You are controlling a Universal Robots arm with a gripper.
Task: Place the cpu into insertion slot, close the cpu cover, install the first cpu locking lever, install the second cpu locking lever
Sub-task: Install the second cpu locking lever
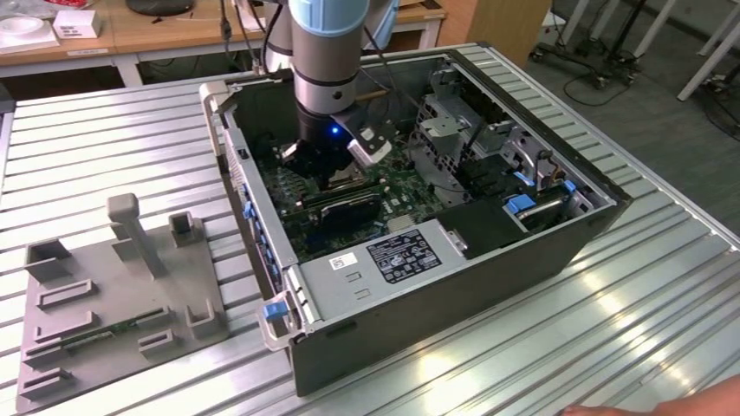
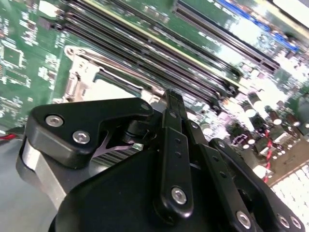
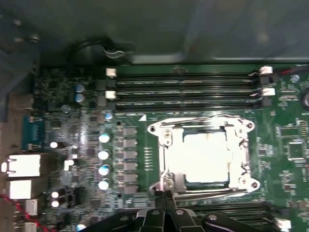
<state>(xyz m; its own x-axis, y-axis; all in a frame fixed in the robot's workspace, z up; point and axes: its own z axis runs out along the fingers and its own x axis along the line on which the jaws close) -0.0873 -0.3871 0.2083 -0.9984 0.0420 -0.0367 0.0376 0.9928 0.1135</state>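
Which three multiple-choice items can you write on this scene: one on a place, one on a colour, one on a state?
1. Where does the cpu lie?
A. in the insertion slot
B. across the memory slots
C. outside the case

2. What colour is the motherboard?
A. blue
B. green
C. red

3. How does the cpu cover stand?
A. raised upright
B. flat around the cpu
C. taken off

Key: 1 A, the chip sits within the socket frame; 2 B, the board is green in both wrist views; 3 B, the frame lies flat round the chip.
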